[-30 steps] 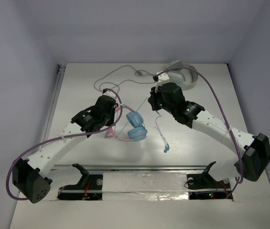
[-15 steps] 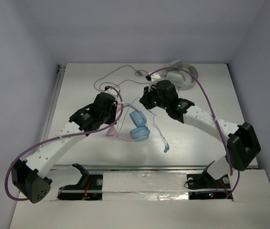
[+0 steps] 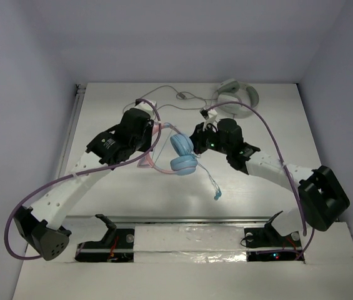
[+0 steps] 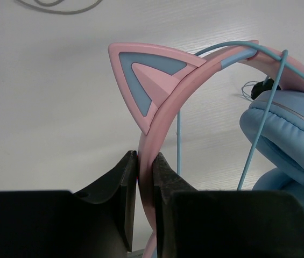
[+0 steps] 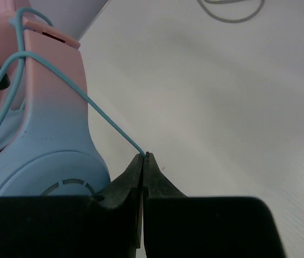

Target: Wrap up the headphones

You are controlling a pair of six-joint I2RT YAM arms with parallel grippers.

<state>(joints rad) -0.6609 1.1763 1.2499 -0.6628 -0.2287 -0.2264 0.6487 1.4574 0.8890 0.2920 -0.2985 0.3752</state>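
headphones point(image 3: 183, 164): near centre of surface point(image 3: 151, 203), apparently lifted | left end effector point(image 4: 143, 158): at 9 o'clock of earcups, clenched on headband point(image 4: 173, 91), likely steadying it as a spool | right end effector point(image 5: 145, 157): at 3 o'clock, pinching cable point(image 5: 108, 123) taut for looping over band | plug point(image 3: 217, 196): slack at 5 o'clock, not yet wound

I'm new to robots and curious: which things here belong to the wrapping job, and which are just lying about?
In the job: pink-and-blue headphones, headband pinched by left end effector; their light-blue cable, pinched by right end effector.
Lying about: white-grey headphones; grey cable.
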